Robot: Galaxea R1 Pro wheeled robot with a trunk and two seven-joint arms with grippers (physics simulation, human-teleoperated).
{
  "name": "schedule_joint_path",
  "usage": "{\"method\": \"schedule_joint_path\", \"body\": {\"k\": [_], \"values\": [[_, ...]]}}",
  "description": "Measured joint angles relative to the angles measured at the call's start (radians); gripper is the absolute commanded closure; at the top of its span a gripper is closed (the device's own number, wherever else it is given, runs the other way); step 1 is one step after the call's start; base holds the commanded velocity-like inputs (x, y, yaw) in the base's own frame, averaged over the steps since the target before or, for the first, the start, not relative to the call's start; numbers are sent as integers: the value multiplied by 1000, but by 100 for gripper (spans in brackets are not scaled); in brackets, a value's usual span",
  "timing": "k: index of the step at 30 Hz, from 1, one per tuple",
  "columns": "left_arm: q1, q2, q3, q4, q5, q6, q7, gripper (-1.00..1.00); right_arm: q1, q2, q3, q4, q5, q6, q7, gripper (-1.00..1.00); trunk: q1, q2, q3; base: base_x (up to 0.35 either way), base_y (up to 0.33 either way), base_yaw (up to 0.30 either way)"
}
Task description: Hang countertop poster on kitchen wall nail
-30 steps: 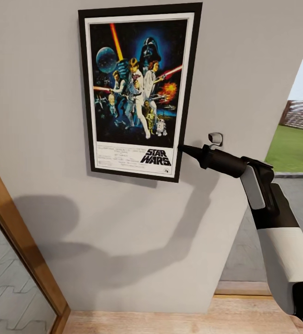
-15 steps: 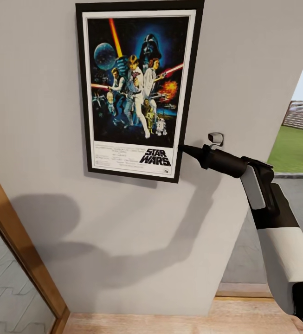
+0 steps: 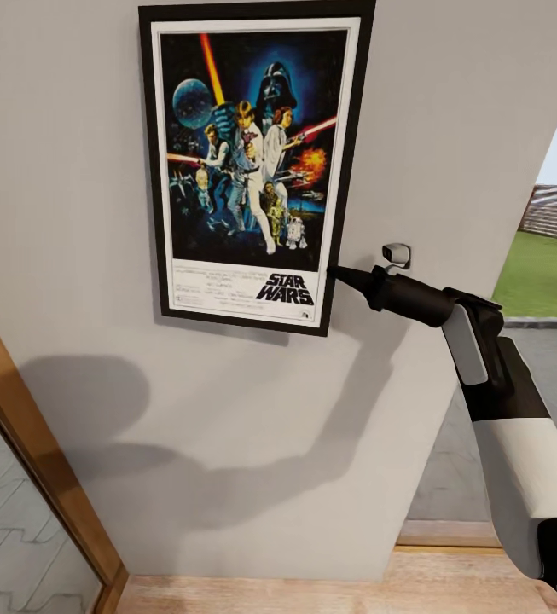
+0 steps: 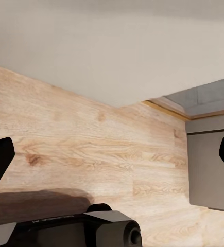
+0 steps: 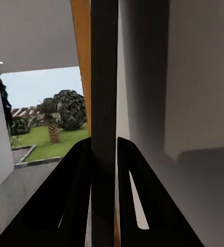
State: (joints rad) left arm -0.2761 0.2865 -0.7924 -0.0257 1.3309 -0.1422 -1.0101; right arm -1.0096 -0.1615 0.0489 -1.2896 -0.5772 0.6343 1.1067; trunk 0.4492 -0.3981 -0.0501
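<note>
Left tool hangs wide apart over the wood floor, idle. Right tool is clamped on the right edge of the poster, held flat to the wall beside a nail. Judged step: hanging; next, seat and let go. Legible: "STAR WARS".

Poster: black frame, white border, blue-black artwork w/ orange-red streaks, black "STAR WARS" logo on white strip. Wall: pale grey w/ darker grey shadows. Right gripper: black; arm behind it grey, black & white. Floor: light wood grain. Door frame: tan wood. Outside: green grass, pale sky.
</note>
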Motion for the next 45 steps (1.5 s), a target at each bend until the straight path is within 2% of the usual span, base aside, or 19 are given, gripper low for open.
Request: {"method": "schedule_joint_path", "body": {"k": [45], "values": [[0, 2, 3, 0, 0, 0, 0, -100, 0, 3, 2, -9, -2, 1, -16, 100, 0, 0, 0, 0, 0, 0]]}}
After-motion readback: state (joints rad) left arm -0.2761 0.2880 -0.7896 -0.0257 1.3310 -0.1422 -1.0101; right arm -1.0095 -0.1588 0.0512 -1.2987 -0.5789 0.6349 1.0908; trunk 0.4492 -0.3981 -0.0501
